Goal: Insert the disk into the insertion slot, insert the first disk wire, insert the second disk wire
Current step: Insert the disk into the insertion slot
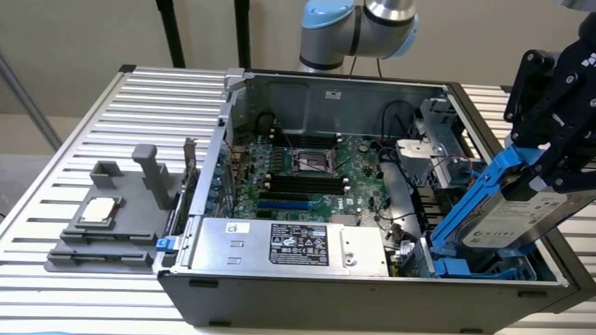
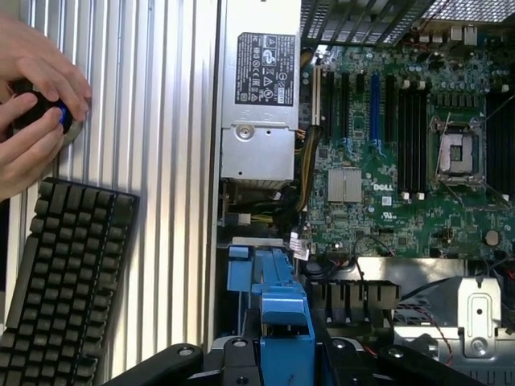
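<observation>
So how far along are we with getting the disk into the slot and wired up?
Nothing looks finished yet. In hand: the end effector grips the disk in its blue carrier, tilted, with its lower end down by the insertion slot at the exterior view's right of the PC case. Left: the disk is not seated in the slot, so both wire insertions are also outstanding.

Robotics lab bench: slatted aluminium table (image 1: pixel 84 125), opened PC case (image 1: pixel 373 296), keyboard (image 2: pixel 64 273), robot arm (image 1: pixel 359 28) overhead.
</observation>
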You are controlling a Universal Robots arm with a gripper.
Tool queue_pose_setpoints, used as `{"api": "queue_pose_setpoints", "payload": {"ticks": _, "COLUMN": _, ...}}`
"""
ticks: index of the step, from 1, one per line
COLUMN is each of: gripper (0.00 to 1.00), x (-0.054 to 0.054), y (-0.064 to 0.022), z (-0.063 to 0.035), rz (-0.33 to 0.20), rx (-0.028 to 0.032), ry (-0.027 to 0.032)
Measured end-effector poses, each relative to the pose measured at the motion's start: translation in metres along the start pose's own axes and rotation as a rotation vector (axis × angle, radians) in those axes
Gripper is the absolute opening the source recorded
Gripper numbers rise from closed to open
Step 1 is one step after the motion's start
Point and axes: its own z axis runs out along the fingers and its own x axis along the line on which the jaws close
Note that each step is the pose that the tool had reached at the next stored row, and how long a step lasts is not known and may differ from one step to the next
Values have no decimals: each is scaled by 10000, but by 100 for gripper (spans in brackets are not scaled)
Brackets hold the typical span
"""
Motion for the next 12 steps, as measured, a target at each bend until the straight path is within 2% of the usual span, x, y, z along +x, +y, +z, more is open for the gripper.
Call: {"api": "queue_pose_setpoints", "payload": {"ticks": 12, "gripper": 32, "x": 5, "y": -2, "z": 47, "rz": -6, "rx": -1, "ry": -18}}
